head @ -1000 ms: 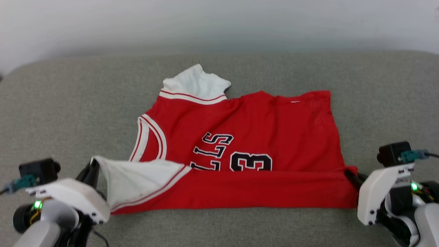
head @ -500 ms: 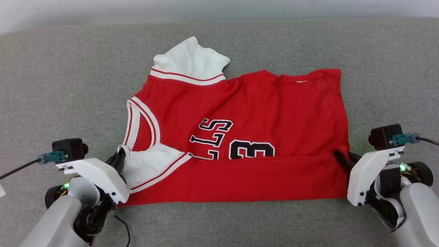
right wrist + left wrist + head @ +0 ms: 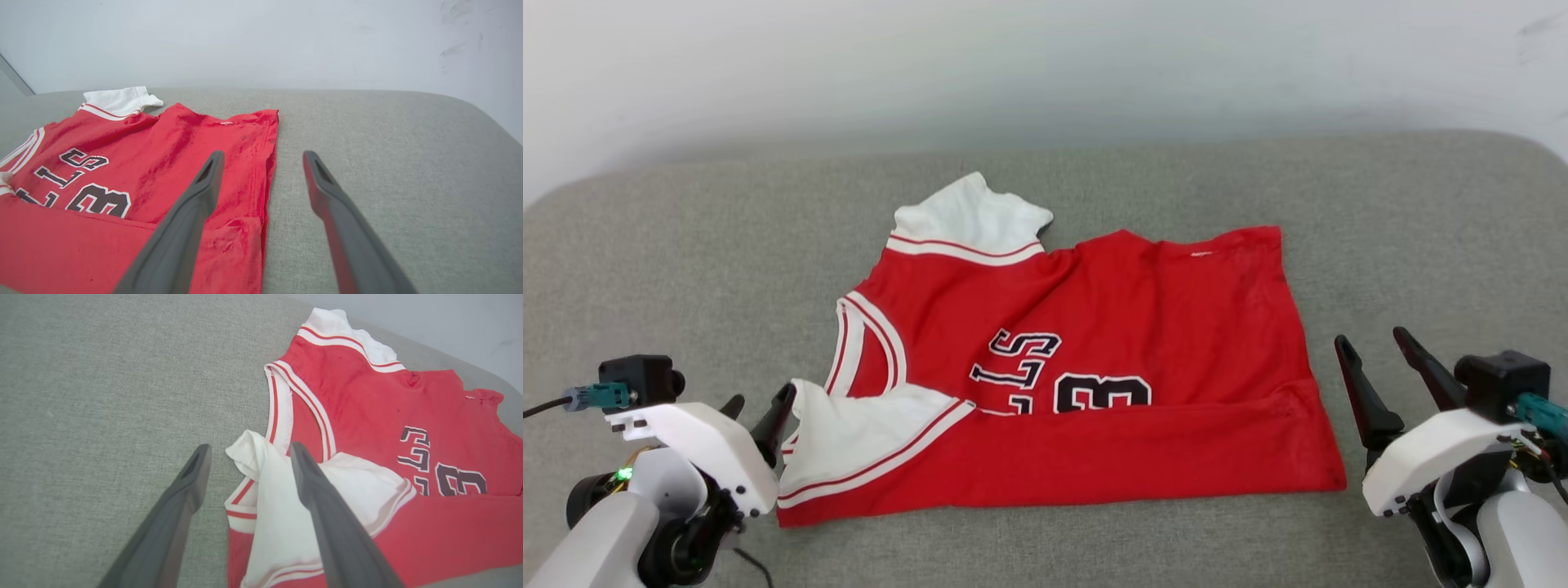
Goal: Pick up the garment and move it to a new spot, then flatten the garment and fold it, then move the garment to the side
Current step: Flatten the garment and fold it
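The garment [image 3: 1094, 359], a red jersey with white sleeves and black lettering, lies spread on the grey cushion, its collar to the left. Its near edge is folded up over the lower part of the number. My left gripper [image 3: 762, 396] stands open at the near white sleeve [image 3: 282, 506]; in the left wrist view one finger lies over that sleeve and the other is off the cloth [image 3: 249, 446]. Just right of the hem corner, my right gripper [image 3: 1369, 336] is open and holds nothing. In the right wrist view [image 3: 263, 153] it straddles the hem edge of the garment [image 3: 163, 155].
The grey cushion [image 3: 686, 245] runs wide to both sides of the jersey, with rounded corners at the back. A pale wall [image 3: 1045, 65] rises right behind it. Bare fabric lies left, right and in front.
Both grippers have opened and let go of the folded near edge, which now rests on the jersey. The right gripper has drawn off to the right. The head camera has shifted.
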### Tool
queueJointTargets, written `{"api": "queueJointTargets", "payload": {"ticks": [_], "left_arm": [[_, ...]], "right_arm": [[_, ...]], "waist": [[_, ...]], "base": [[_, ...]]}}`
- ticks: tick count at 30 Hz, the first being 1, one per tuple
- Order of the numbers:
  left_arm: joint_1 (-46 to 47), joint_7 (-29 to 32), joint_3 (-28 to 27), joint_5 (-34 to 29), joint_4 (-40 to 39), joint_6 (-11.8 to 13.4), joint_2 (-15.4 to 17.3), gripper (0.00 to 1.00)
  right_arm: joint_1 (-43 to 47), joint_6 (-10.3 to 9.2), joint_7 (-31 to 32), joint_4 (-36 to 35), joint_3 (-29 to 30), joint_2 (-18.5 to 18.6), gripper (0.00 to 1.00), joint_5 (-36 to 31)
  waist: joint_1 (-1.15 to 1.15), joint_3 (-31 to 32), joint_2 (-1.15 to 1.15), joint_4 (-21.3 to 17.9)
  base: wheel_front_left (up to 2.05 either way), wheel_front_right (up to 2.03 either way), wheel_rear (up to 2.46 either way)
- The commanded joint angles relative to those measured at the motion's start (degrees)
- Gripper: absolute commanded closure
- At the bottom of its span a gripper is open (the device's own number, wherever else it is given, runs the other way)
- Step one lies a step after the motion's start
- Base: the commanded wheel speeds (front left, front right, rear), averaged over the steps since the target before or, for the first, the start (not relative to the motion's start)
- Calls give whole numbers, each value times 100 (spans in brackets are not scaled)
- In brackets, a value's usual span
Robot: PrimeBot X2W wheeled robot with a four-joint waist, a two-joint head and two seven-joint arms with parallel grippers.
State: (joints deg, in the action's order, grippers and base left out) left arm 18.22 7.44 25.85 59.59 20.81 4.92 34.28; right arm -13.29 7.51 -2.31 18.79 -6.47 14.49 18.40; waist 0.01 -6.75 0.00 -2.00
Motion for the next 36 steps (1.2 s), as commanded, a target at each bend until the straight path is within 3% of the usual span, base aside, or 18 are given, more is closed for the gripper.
{"api": "queueJointTargets", "payload": {"ticks": [1, 9, 18, 21, 27, 28, 29, 30, 36], "left_arm": [[-89, 74, 21, -21, -59, 29, 65, 0], [-497, 1282, 252, 189, -937, 275, 735, 0], [-791, 2535, 492, 535, -1094, 697, 1124, 0], [-757, 2568, 488, 630, -1013, 688, 1003, 0], [-708, 2543, 599, 831, -667, 386, 543, 0], [-711, 2556, 633, 869, -604, 333, 455, 40], [-713, 2556, 665, 898, -531, 276, 379, 66], [-727, 2557, 707, 922, -472, 212, 316, 100], [-703, 2172, 672, 761, -273, -11, 263, 100]], "right_arm": [[85, -4, -82, -67, 35, -46, 0, -57], [762, -4, -299, -975, 507, -462, 0, -563], [937, -4, -137, -1786, 448, -836, 0, -702], [869, -4, -131, -1862, 413, -893, 0, -679], [744, -4, -59, -1842, 426, -898, 0, -628], [728, -4, -19, -1839, 434, -888, 0, -605], [711, -4, -11, -1858, 453, -863, 0, -580], [721, -4, 43, -1855, 460, -848, 0, -534], [826, -3, 671, -1753, 524, -619, 0, -216]], "waist": [[-1, 208, 0, -86], [-1, 483, 0, -280], [-1, -77, 0, -637], [-1, -267, 0, -710], [-1, -460, 0, -757], [-1, -462, 0, -749], [-1, -450, 0, -736], [-1, -422, 0, -718], [-1, -178, 0, -533]], "base": [[0, 0, 0], [0, 0, 0], [0, 0, 0], [0, 0, 0], [0, 0, 0], [0, 0, 0], [0, 0, 0], [0, 0, 0], [0, 0, 0]]}}
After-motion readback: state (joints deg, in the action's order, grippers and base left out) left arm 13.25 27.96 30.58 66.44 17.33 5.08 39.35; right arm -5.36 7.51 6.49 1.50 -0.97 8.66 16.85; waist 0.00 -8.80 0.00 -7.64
